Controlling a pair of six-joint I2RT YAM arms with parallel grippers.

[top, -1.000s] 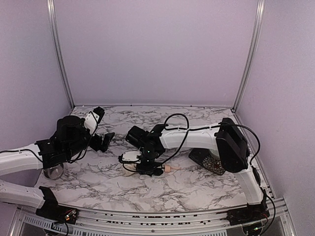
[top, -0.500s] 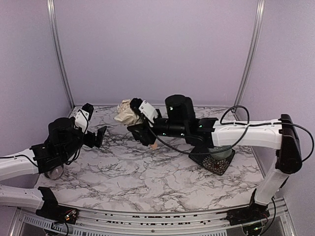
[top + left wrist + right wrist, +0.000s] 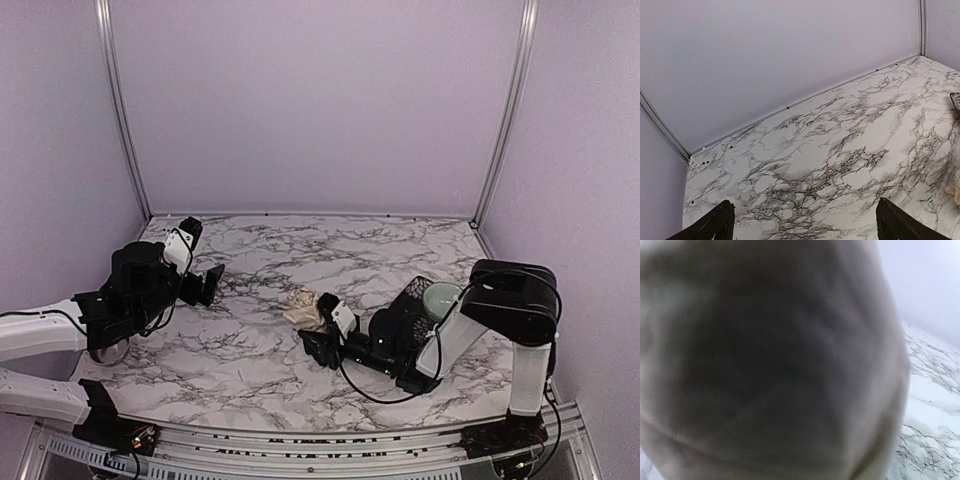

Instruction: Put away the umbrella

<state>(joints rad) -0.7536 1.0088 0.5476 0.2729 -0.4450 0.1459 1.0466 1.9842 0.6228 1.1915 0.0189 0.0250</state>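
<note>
While the right gripper lay low over the marble table near its centre, the umbrella appeared as a crumpled cream bundle directly against the fingertips. The right wrist view was almost wholly covered by blurred beige-grey fabric, so the fingers themselves could not be inspected. The jaws were judged to be closed on the fabric, since the bundle sat at their tips and pressed against the lens. Neither the shaft nor the handle could be made out. The left gripper hovered at the left side of the table, well apart from the umbrella, with its jaws spread wide and nothing between them. A dark patterned object with a pale bowl-like item stood just behind the right arm; its purpose could not be determined. The step in hand was judged to be the carrying or setting down of the loosely gathered umbrella, with stowing not yet complete. The next move would call for a secure hold on more than loose cloth, and probably for the free left gripper to steady or compress the canopy.
</note>
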